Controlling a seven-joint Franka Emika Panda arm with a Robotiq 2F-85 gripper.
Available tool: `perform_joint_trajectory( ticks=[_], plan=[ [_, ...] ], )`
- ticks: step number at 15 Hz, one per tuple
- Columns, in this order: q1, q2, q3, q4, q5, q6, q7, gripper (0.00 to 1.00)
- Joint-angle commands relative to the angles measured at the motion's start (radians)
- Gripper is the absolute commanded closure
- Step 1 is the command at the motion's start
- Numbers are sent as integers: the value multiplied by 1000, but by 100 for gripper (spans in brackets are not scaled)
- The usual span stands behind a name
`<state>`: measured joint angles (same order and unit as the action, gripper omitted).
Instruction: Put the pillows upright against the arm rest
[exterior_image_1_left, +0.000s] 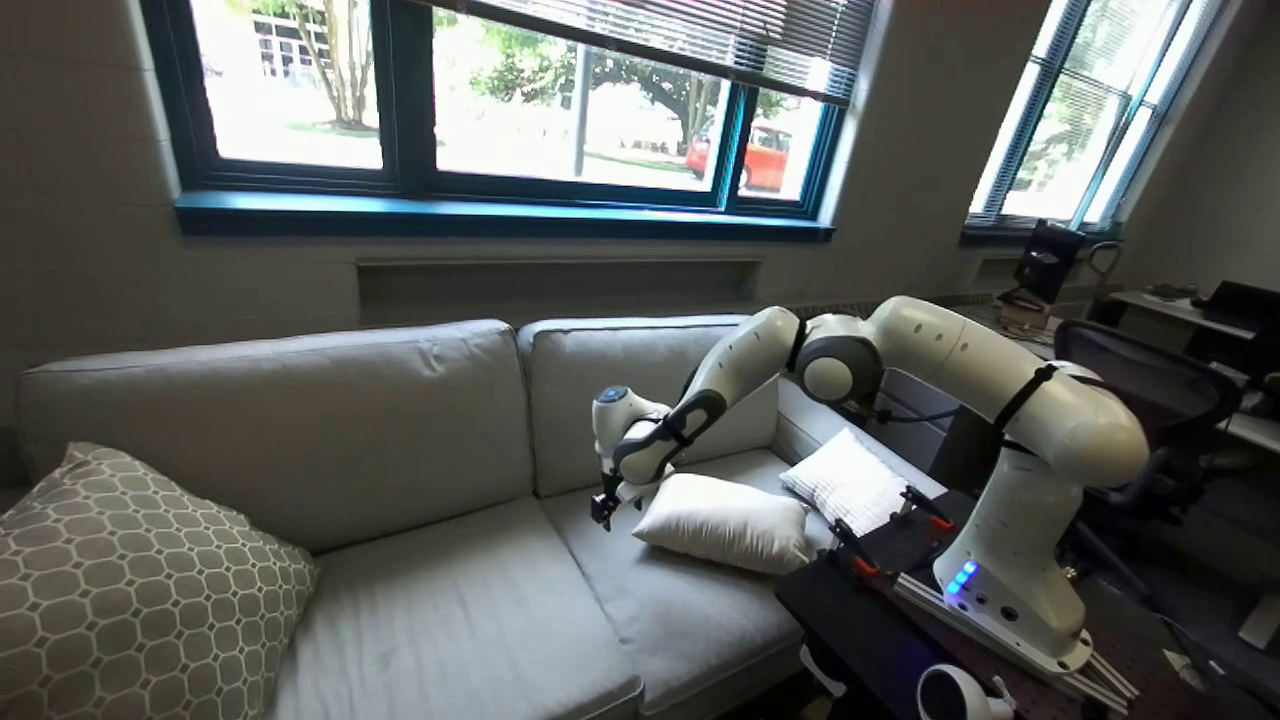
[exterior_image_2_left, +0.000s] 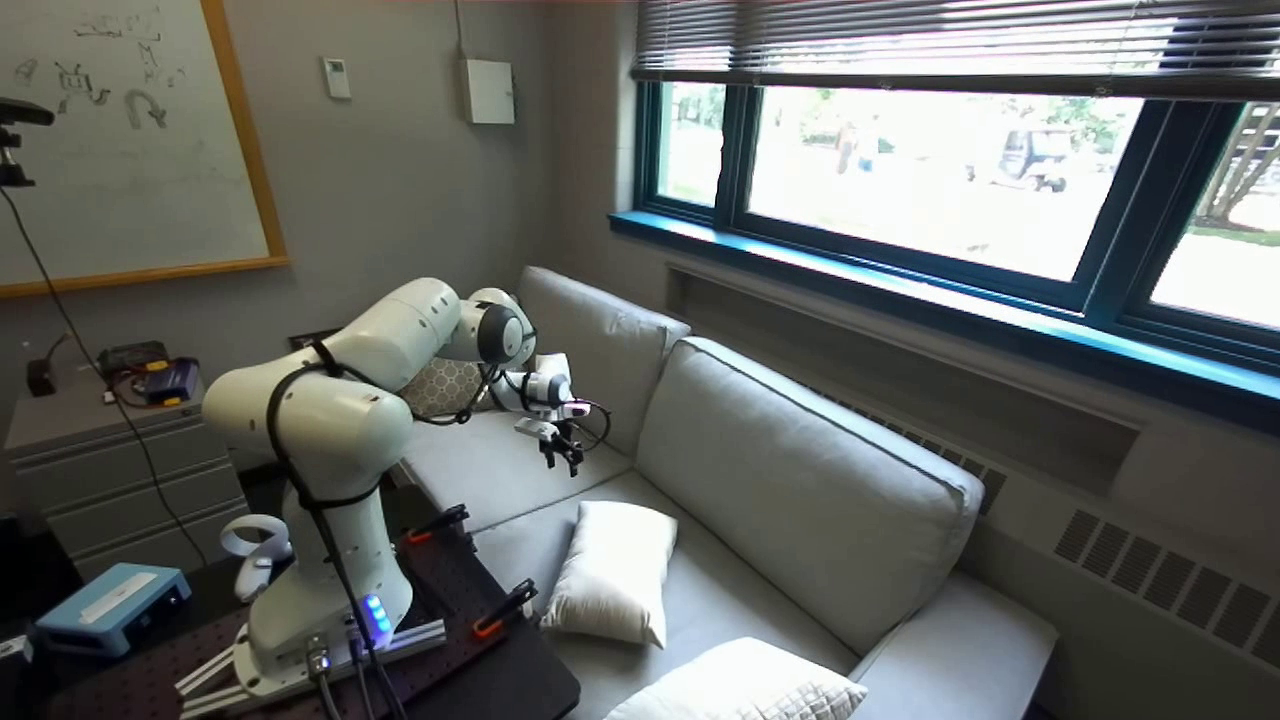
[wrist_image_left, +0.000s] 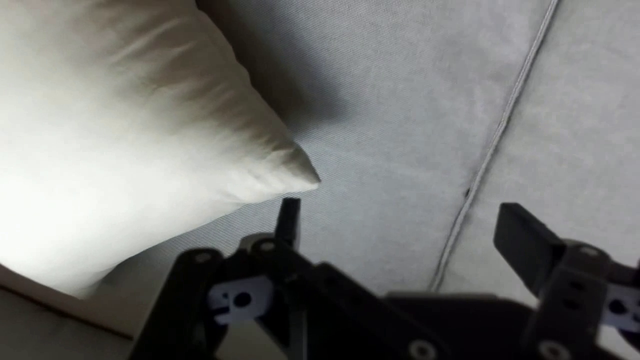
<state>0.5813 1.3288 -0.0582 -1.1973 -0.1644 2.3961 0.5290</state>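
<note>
The job looks about half done, maybe less. The bumpy white pillow (exterior_image_1_left: 850, 480) is at the arm rest (exterior_image_2_left: 975, 640) end of the sofa (exterior_image_1_left: 430, 620). It is tipped and seems to lean there, but I can't tell if it touches the arm rest or stands straight enough to count. The smooth white pillow (exterior_image_1_left: 725, 522) is not done. It lies on the seat (exterior_image_1_left: 665, 605), farther from the arm rest, so it probably needs to be picked up, stood on its edge and leaned over there. The robot arm (exterior_image_1_left: 940, 350) reaches from the dark tabletop (exterior_image_1_left: 840, 610) out over the sofa, then bends so its hand (wrist_image_left: 405, 220) points down at the seat. The hand is near the smooth pillow, by the end away from the arm rest. Its fingers (wrist_image_left: 288, 220) are spread wide apart, with nothing held between them. In the wrist view, the pillow's corner pokes out just beside one finger.
</note>
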Motion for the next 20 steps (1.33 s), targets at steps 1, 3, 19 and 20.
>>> perform_joint_trajectory(
  ticks=[1, 3, 19, 20],
  plan=[
    [49, 47, -5, 12, -68, 11, -92, 0],
    [57, 62, -14, -10, -107, 15, -157, 0],
    [103, 146, -295, -182, -615, 347, -399, 0],
    [106, 146, -315, -181, -663, 350, -392, 0]
  ],
)
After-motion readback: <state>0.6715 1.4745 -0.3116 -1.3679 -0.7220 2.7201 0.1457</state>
